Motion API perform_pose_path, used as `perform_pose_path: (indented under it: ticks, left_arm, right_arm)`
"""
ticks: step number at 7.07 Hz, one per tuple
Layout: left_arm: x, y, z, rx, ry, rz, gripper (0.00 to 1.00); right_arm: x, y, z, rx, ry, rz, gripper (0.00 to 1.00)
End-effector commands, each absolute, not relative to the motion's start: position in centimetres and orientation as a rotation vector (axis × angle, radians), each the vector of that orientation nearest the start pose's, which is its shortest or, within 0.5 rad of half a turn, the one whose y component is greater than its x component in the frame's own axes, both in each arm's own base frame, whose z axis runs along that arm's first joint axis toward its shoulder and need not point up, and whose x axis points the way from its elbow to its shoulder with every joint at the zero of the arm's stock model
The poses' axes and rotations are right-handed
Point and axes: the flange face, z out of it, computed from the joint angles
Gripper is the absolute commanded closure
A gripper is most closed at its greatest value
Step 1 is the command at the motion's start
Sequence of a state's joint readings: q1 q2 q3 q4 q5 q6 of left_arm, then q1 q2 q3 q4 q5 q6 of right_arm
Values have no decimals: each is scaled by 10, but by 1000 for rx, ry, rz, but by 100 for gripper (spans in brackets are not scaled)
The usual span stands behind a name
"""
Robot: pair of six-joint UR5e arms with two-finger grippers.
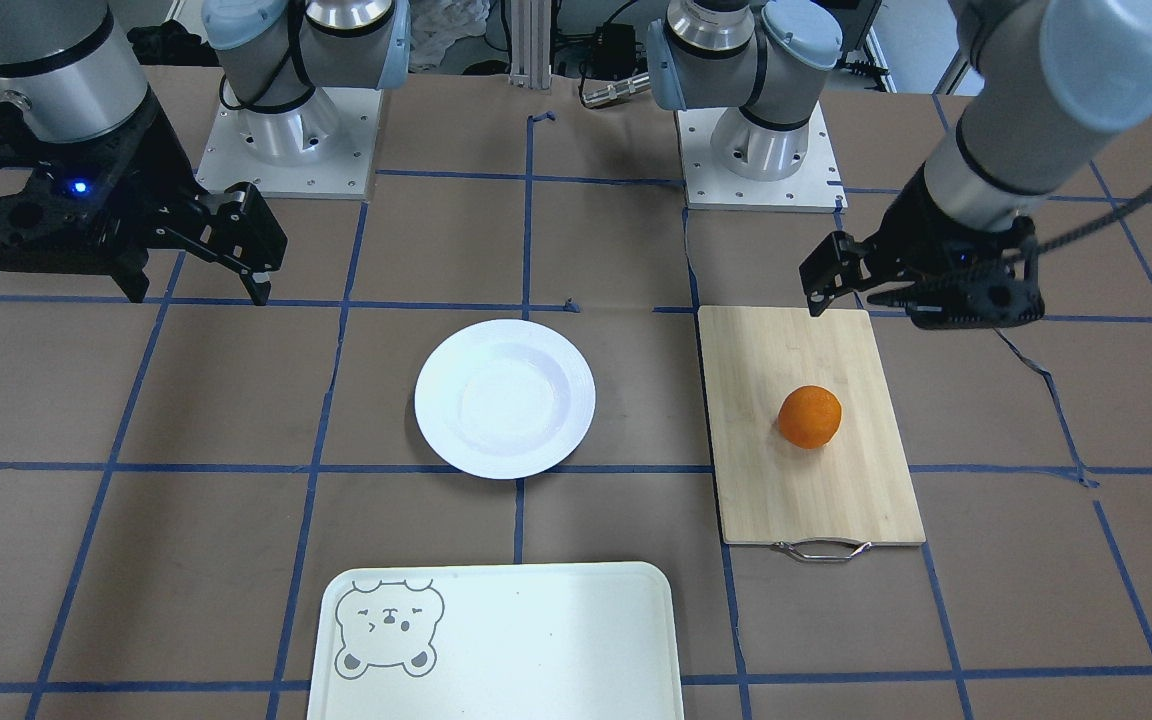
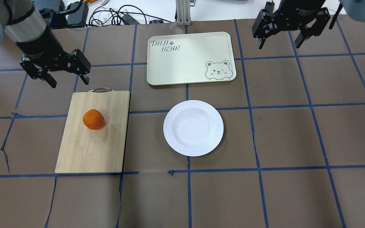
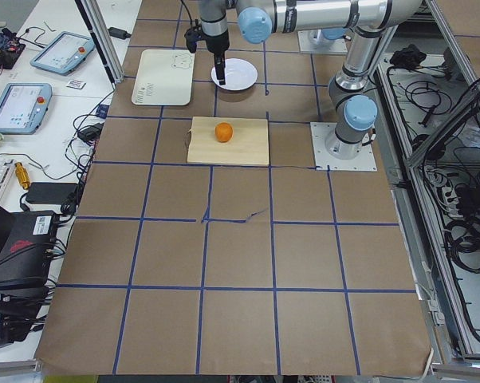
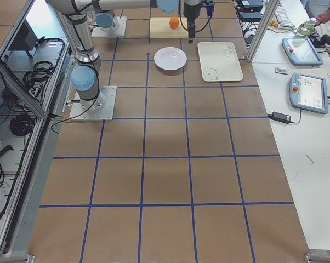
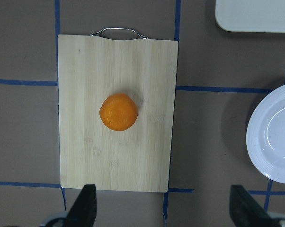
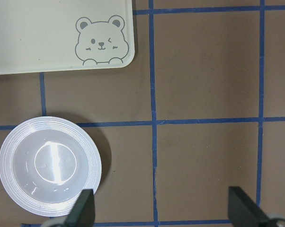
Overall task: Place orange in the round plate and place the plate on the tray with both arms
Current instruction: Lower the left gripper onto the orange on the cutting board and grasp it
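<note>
seen from overhead, the orange (image 2: 93,119) sits on the bamboo cutting board (image 2: 90,152), toward its handle end. it is at 9 o'clock from the round plate (image 2: 193,128) and well apart from it. the plate lies bare on the table, with the tray (image 2: 185,60) near it at 12 o'clock. the left gripper (image 2: 70,82) hangs at about 11 o'clock from the orange, fingers spread wide with nothing between them. the right gripper (image 2: 279,45) hangs at 3 o'clock from the tray, likewise wide and holding nothing. the orange looks light and firm; its dimpled skin should grip well, but being round it will likely roll if nudged. the fingers are best closed across its widest middle from straight above. the plate looks stiff, glossy and breakable, so probably slippery; its wide rim at 9 and 3 o'clock seems the hold for two arms.
</note>
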State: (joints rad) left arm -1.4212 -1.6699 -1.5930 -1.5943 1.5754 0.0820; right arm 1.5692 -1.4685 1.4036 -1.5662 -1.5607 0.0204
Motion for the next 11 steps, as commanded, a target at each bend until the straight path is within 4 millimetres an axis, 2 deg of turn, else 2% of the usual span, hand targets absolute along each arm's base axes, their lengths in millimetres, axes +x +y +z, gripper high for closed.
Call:
perform_pose_path:
  ticks: [1, 2, 4, 6, 7, 8, 9, 10, 11]
  left_arm:
    - [-32, -543, 326, -95, 3120, 300, 0]
    - [-24, -544, 290, -79, 3049, 386, 0]
    - [-24, -552, 240, -80, 3056, 511, 0]
    - [-26, -559, 213, -65, 3082, 542, 0]
    - [-24, -565, 202, -31, 3078, 513, 4]
    - [-23, -567, 200, -21, 3079, 511, 36]
    - [-22, -568, 201, 14, 3070, 508, 90]
    - [-22, -570, 205, 9, 3072, 491, 95]
    - [-40, -577, 236, 2, 3098, 399, 96]
  right_arm:
    - [134, -541, 517, 33, 3129, -93, 0]
    - [134, -541, 517, 35, 3129, -93, 0]
    - [134, -542, 515, 36, 3129, -89, 0]
    - [134, -542, 515, 35, 3127, -86, 0]
    - [134, -542, 515, 35, 3127, -86, 0]
    - [134, -542, 515, 36, 3129, -86, 0]
    - [134, -542, 515, 36, 3129, -86, 0]
    - [134, -542, 515, 36, 3129, -86, 0]
    - [134, -542, 514, 36, 3129, -84, 0]
